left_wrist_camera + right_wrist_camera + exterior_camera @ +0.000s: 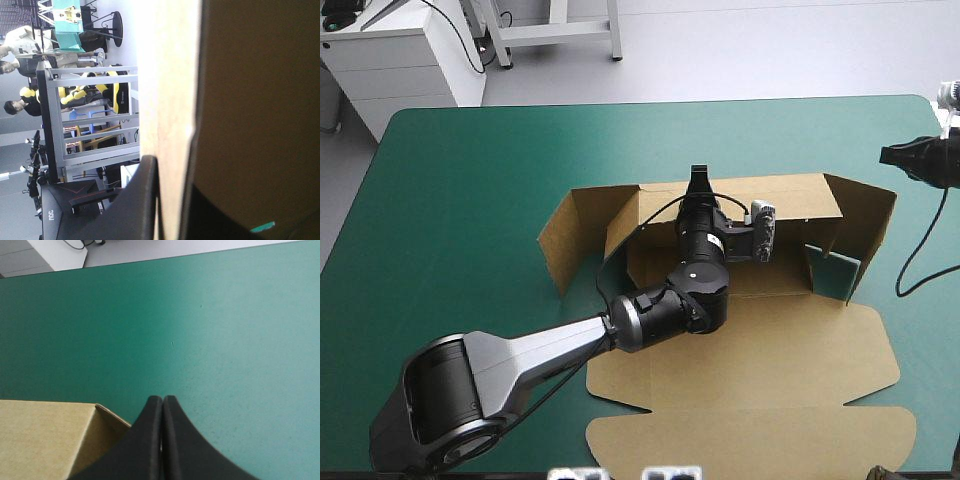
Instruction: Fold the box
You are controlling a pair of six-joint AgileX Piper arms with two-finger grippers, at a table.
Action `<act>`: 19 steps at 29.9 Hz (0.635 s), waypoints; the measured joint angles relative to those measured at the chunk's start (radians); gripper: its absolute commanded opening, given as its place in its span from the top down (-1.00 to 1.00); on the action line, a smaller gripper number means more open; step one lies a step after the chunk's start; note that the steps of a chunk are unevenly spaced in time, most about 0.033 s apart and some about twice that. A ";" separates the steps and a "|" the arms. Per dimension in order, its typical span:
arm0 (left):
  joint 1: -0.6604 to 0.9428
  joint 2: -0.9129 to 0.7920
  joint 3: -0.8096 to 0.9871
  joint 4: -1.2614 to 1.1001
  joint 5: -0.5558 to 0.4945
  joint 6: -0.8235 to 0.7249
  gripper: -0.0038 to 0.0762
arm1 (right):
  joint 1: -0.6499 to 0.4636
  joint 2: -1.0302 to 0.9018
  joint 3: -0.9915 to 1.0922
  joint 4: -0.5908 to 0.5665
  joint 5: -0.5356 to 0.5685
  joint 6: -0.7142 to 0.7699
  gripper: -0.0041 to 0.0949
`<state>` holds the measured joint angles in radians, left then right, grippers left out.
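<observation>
Edges: the bench (470, 170) has bare teal-green cover broad to the left of and beyond the box (770, 360). The near flap of the lid (750, 410) lies close to the near edge. The right side wall (872, 225) stands near the right edge.
Box: mid-bench, half raised. The far wall (780, 195) and both side walls are up, the lid flat.
Long axis: runs left to right, along the bench's far edge. The lid points toward the near edge.
Left claw (698, 182): reaches in over the tray to the top edge of the far wall and is clamped on the board there. Wrist view shows one black finger (142, 200) against the board's outer face. The dark shape on the inner face is probably the other.
Right claw (162, 402): fingers pressed together, holding nothing, over bare cover well apart from the left claw. A raised corner of the box sits just beside it.
</observation>
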<state>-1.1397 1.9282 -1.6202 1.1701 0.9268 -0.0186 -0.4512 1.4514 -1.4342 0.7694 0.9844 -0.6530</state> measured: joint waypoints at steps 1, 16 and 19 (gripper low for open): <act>0.000 0.000 0.000 0.000 0.000 0.000 0.92 | 0.000 0.027 -0.013 0.002 0.015 0.000 0.95; 0.000 0.000 0.000 0.000 -0.001 -0.008 0.92 | 0.016 0.174 -0.036 -0.037 0.170 -0.034 0.95; 0.000 0.000 0.000 0.000 -0.001 -0.008 0.92 | 0.016 0.171 -0.028 -0.060 0.197 -0.034 0.95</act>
<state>-1.1397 1.9282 -1.6202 1.1698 0.9258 -0.0263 -0.4355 1.6225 -1.4617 0.7096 1.1814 -0.6872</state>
